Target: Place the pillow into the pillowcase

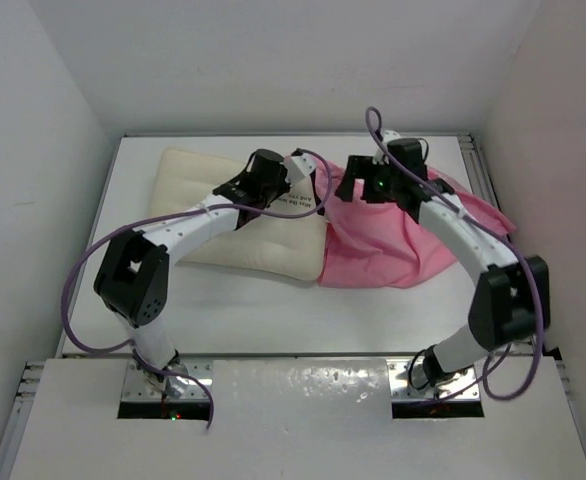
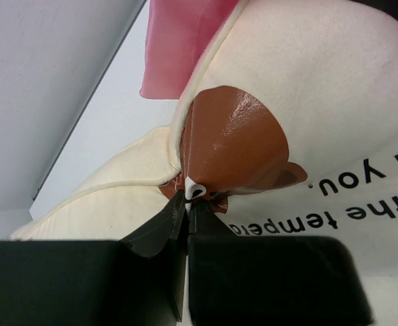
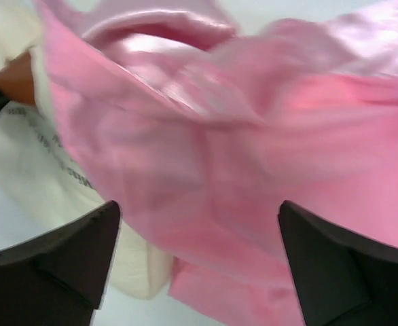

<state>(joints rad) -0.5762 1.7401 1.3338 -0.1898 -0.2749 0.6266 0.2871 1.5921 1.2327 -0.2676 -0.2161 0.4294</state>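
Left pincer: black fingers pressed together, nipping the piped edge of the plump cream-white rectangular fabric pillow right at its glossy brown bear-like mark.
Right pincer: fingers set wide apart with nothing gripped, poised over the shiny pink satin pillowcase. Whether they touch the fabric cannot be told.
Pillow position: it lies on the white bench left of centre, long side running left to right. The end nearest the pillowcase is the one held by the left pincer.
Pillow print: lines of small black lettering run just beside the brown mark.
Pillowcase position: it lies crumpled on the bench to the right of the pillow, under the right arm's wrist, and touches the pillow's right end.
Overlap: from the right wrist, a fold of pink fabric lies against and partly over the cream edge. Whether that edge is inside the opening cannot be told. Most of the pillow lies bare outside the pillowcase.
Left wrist view: a strip of the pink satin shows just beyond the pinched cream edge.
Cables: a purple cable loops out from the left arm, and another runs along the right arm.
Surroundings: plain white walls close in the bench on the left, back and right.
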